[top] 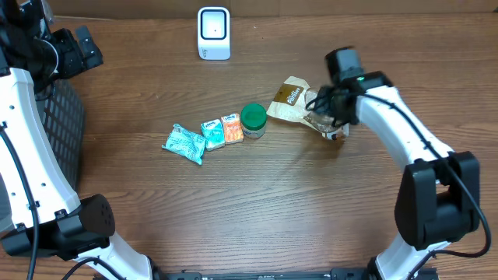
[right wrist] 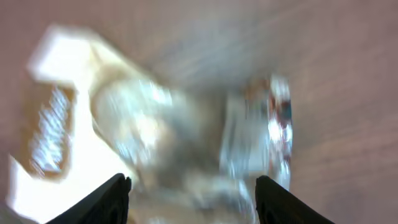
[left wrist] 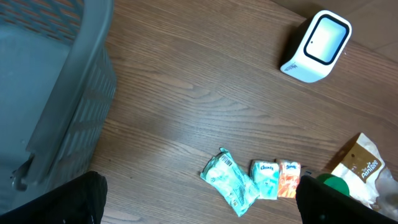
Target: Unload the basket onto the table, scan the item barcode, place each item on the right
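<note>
Overhead: Arm links sit nearest the lens, the left arm [top: 23, 155] along the left edge and the right arm [top: 397, 124] reaching in from lower right. Right gripper [top: 331, 117] is down at the clear end of a brown snack bag [top: 292, 99], which lies right of centre on the wooden desk [top: 272, 202]. Just left of the bag stands a green-lidded jar [top: 253, 119]. Further left comes a touching row: orange carton [top: 232, 128], teal carton [top: 212, 133], teal pouch [top: 184, 143]. White barcode scanner [top: 213, 33] stands at the far edge, well apart from the bag. Dark mesh basket [top: 66, 124] is at the left. Left gripper [top: 78, 48] is raised at top left, near the basket.

Left wrist: Black fingers [left wrist: 68, 202] fill both bottom corners. Left gripper [left wrist: 199, 193] is spread wide, with nothing between its fingers. Basket wall [left wrist: 56, 81] is at left, the scanner [left wrist: 317, 45] at upper right. The pouch [left wrist: 231, 183], the teal carton [left wrist: 265, 179] and the orange carton [left wrist: 289, 178] lie below. The bag [left wrist: 360, 165] shows at the right edge.

Right wrist: Heavily blurred. Fingers [right wrist: 106, 202] stand apart, and the bag [right wrist: 81, 130] fills the space ahead of the right gripper [right wrist: 193, 193]. Cannot tell whether the pads press on it.
</note>
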`<state>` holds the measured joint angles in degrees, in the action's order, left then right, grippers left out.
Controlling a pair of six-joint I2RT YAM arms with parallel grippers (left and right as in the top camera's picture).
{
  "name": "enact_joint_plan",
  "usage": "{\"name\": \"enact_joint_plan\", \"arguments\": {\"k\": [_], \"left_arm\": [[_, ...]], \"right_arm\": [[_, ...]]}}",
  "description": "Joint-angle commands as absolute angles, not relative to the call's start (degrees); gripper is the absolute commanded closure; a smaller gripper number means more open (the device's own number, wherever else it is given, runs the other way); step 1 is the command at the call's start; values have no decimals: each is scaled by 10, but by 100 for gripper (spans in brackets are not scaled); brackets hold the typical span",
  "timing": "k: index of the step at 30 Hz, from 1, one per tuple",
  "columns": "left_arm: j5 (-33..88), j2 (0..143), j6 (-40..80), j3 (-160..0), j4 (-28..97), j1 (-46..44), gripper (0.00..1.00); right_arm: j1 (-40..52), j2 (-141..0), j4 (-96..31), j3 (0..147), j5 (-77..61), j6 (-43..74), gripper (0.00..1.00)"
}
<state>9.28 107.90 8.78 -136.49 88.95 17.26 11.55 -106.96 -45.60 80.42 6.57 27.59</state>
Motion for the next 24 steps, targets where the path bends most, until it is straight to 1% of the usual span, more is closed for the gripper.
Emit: {"name": "enact_joint_plan", "arguments": {"k": [1,6,7,11,13,14,15,16,17,19,20,24], "left_arm": [[101,1078,77,-1367,886,172,0],[104,1078,82,-1367,884,172,0],[104,1078,89,-1367,885,172,0],[108,1078,95,-1367,891,172,1],[132,1078,94,-1367,889,172,0],[150,1079,92,-1367,888,172,1],[178,1080,82,-1366,886,171,6],[189,1082,72,-1366,886,169,12],[196,1083,62,-1366,887,166,16],[193,1085,59,-1365,887,155,15],[191,1085,59,-1362,886,148,12],[189,1085,48,-1351,880,116,10]], "right_arm": [[106,-1068,-408,815,11,295,38],[112,-1083,-297,815,14,330,39],[115,-1089,-279,815,14,331,42],[122,-1127,-243,815,29,350,44],[123,-1146,-229,815,25,361,44],[123,-1154,-222,815,17,360,43],[123,-1169,-209,815,-6,360,43],[123,-1175,-205,815,-20,360,44],[124,-1182,-202,815,-36,358,44],[126,-1188,-208,815,-57,356,43],[128,-1190,-215,815,-64,354,44],[132,-1188,-274,815,-124,307,43]]}}
